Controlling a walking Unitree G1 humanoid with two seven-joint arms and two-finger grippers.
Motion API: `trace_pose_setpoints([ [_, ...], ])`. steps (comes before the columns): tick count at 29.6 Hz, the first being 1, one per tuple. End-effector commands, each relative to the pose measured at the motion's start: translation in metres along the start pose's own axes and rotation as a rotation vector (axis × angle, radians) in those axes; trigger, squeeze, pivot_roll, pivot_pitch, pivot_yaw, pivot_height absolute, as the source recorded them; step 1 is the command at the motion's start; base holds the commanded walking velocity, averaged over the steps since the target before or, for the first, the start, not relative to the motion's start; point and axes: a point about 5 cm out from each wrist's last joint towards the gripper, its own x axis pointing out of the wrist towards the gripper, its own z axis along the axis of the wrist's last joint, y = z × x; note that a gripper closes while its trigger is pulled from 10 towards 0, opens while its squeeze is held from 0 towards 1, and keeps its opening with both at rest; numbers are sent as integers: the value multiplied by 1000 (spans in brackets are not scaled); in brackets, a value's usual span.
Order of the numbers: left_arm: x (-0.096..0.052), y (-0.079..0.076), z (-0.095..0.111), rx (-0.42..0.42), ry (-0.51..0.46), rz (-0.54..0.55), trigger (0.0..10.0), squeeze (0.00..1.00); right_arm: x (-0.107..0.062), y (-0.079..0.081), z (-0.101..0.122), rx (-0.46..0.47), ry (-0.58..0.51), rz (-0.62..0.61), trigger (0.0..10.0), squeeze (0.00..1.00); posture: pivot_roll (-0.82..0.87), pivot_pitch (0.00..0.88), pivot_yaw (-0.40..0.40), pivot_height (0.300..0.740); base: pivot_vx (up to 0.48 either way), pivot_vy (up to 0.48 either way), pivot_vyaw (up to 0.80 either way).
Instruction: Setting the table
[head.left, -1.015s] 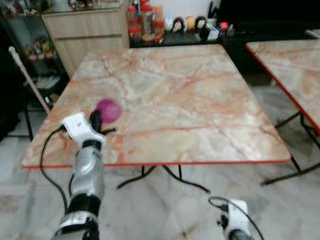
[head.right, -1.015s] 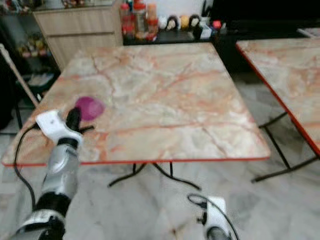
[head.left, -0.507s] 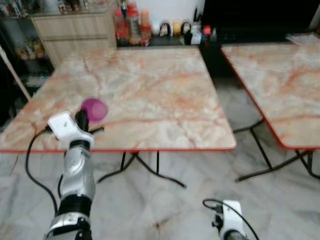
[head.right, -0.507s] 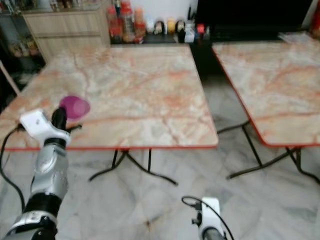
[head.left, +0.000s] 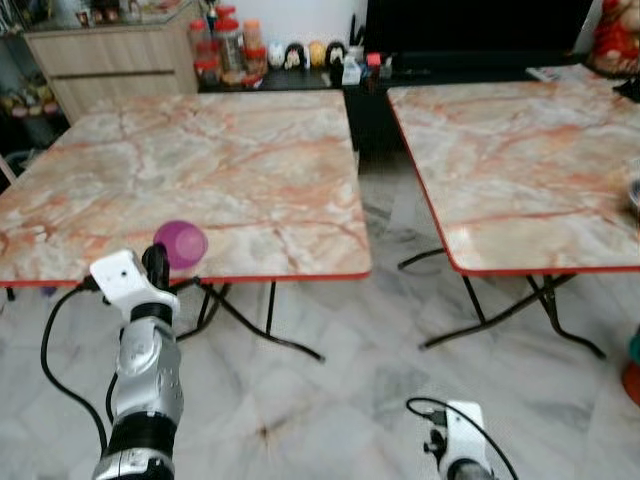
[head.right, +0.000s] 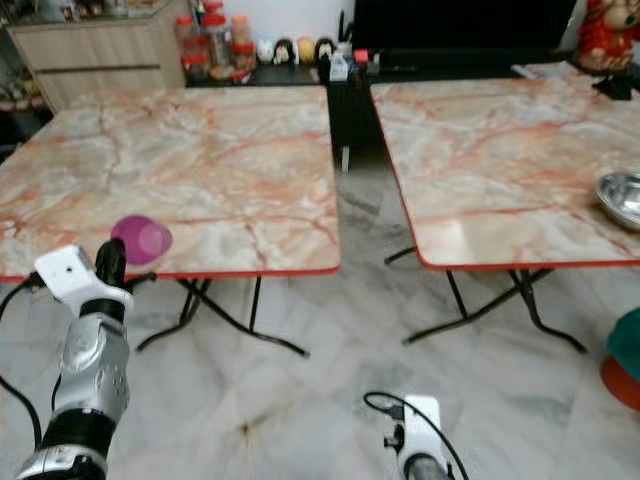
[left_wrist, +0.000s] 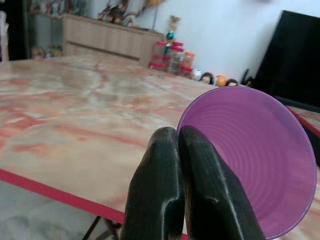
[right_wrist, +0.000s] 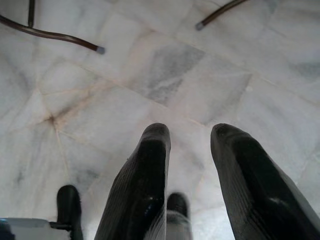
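Before table (head.left: 250, 160); cup (left_wrist: 250, 155) in left tool (left_wrist: 180, 140)

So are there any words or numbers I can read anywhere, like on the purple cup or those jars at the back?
None can be read.
Purple cup, held in the left gripper: plain, no writing.
Jars on the back shelf: any labels are too small and blurred to read.

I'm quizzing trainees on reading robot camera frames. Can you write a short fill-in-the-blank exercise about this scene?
1. The left gripper is shut on a cup whose colour is ____.
2. The metal bowl rests on the table to the robot's ____.
3. The right gripper hangs low with its fingers ____, pointing at the floor.

Missing words: purple; right; open
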Motion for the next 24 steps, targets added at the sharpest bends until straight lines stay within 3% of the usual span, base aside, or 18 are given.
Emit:
trace_pose_setpoints([
  [1,-11,3,-11,9,42,1,10000,0,-1,-6,-1,5,-3,-15,10000,0,25,0,67,740,0,-480,0],
  [9,-26,13,-29,49,121,15,10000,0,-1,-7,-2,13,-1,-22,10000,0,26,4,69,740,0,-480,0],
  [13,-35,20,-49,91,248,8,10000,0,-1,-7,-2,17,0,-23,10000,0,27,7,70,740,0,0,0],
  [18,-57,33,-82,100,462,-5,10000,0,-1,-7,-3,28,1,-26,10000,0,22,7,74,740,0,0,0],
  [20,-61,36,-86,99,494,-2,10000,0,-1,-7,-3,30,1,-27,10000,0,19,2,76,740,0,0,0],
  [21,-74,44,-98,138,580,14,10000,0,-1,-7,-3,33,3,-29,10000,0,11,0,80,740,0,0,0],
  [24,-96,52,-115,189,716,18,10000,0,-1,-8,-3,33,5,-31,10000,0,8,0,81,740,0,0,0],
])
